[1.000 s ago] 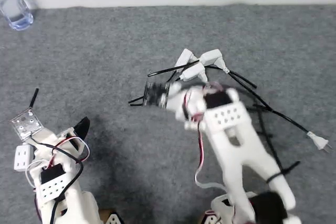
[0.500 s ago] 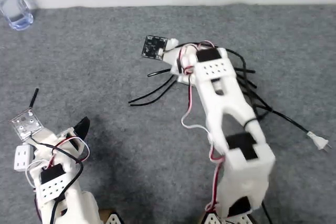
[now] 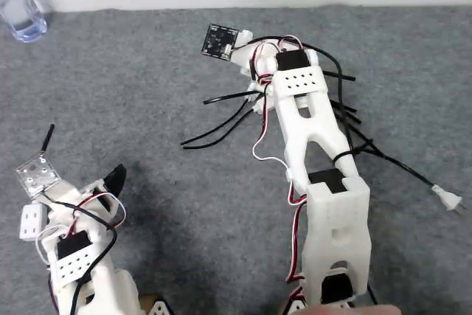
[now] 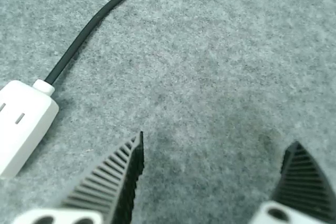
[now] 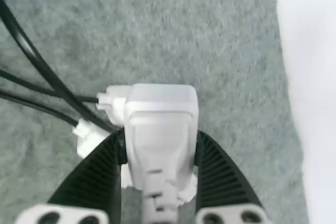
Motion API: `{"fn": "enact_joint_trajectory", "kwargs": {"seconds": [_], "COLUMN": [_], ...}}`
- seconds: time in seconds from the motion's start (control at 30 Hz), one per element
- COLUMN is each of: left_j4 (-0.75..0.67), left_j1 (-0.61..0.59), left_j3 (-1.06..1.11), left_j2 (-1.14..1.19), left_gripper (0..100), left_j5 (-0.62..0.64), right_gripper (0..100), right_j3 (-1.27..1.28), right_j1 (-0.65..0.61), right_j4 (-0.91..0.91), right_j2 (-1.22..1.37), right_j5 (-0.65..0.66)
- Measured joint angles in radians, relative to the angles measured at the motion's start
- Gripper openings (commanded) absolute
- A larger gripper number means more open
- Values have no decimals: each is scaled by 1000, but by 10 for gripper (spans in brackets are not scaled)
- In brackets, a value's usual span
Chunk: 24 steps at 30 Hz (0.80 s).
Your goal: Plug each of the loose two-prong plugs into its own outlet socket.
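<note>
Grey carpet (image 3: pixel 147 71) underneath; right gripper (image 5: pixel 160 140) clamped on a white plug (image 5: pixel 160 114) near the far edge. Left gripper (image 4: pixel 217 140) hovers with jaws apart, just beside a white outlet socket (image 4: pixel 21 124).

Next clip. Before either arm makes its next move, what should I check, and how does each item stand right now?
1. Grip: ok. The right gripper has the white plastic block between its black ribbed fingers, which sit against both sides.
2. Whether that block is a plug or a socket: cannot tell. Its prongs or slots are hidden.
3. Cords clear of the grip: not ok. The black cords run right beside the block.
4. Spare arm free: ok. The left gripper is open over grey carpet.
5. Socket ready: ok. The white two-slot socket block lies beside the left gripper.
6. The loose white two-prong plug: not ok. It lies apart from both grippers.
</note>
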Motion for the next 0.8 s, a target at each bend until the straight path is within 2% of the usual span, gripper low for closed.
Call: {"fn": "enact_joint_trajectory", "kwargs": {"seconds": [0.4, 0.5, 0.67, 0.73, 0.8], "left_j4": [0, 0, 0, 0, 0], "left_j1": [0, 0, 0, 0, 0], "left_j3": [0, 0, 0, 0, 0], "left_j2": [0, 0, 0, 0, 0], "left_gripper": [392, 392, 392, 392, 392], "left_j5": [0, 0, 0, 0, 0], "right_gripper": [20, 122, 347, 399, 407], "right_j3": [-3, -5, -23, -32, -32], "right_j1": [12, 15, 32, 40, 41], "right_j4": [-186, -196, -199, -199, -199], "right_j2": [84, 84, 84, 84, 84], "right_j5": [0, -34, -222, -282, -301]}}
